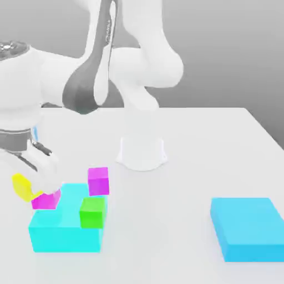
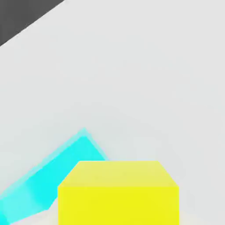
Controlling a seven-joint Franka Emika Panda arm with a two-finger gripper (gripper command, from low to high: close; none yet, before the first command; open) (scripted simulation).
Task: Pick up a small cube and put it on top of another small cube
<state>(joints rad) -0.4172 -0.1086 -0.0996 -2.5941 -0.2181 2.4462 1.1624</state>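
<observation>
Blue block [image 1: 247, 230]: flat and wide, on the pale table [image 1: 166, 233], toward four o'clock in the exterior view, well apart from the other coloured pieces.
Cyan block [image 1: 66, 236]: the large one, between seven and eight o'clock in the exterior view; one corner of a cyan shape also shows beyond the yellow cube in the hand view.
Green cube [image 1: 92, 214]: toward seven o'clock, overlapping the cyan block's edge nearest the blue block; whether it rests on that block or stands beside it, I cannot tell.
Yellow cube [image 1: 22, 187]: the task's small cube, toward eight o'clock, tilted and partly covered by the gripper; it looms close in the hand view.
Gripper [image 1: 35, 191]: clenched on the yellow cube, also toward eight o'clock and leaning.
Magenta piece [image 1: 45, 201]: at eight o'clock, just below the gripper in the exterior view, partly hidden; contact with the yellow cube cannot be told.
Magenta cube [image 1: 98, 181]: between seven and eight o'clock, just past the green cube toward twelve; it is plainly seen.
Blue sliver [image 1: 35, 133]: at nine o'clock, mostly behind the arm, too little showing to name.
Robot base [image 1: 142, 150]: white, near the dial's centre, standing on the table behind the cubes.
Backdrop [image 1: 222, 50]: grey, beyond the table's far edge, toward one o'clock.
</observation>
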